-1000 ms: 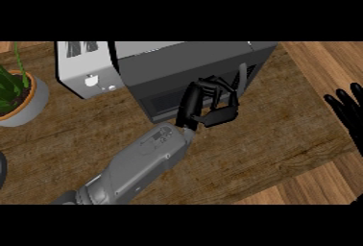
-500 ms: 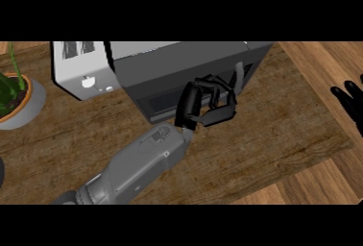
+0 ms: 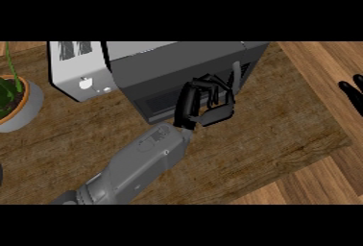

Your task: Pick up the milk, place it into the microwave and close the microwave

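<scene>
Grey microwave door (image 3: 156, 103) looks shut; left hand (image 3: 205, 103), fingers curled empty against it, sits almost where it was a second ago; milk unseen, likely inside.

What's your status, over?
Left hand curled at microwave front; right hand open at right edge. Milk not in view. Nothing blocking.

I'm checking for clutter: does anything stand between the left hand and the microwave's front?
Nothing visible does. The left hand, fingers curled, sits right at the front of the microwave. No milk shows in this view. The toaster stands off to the left.
</scene>
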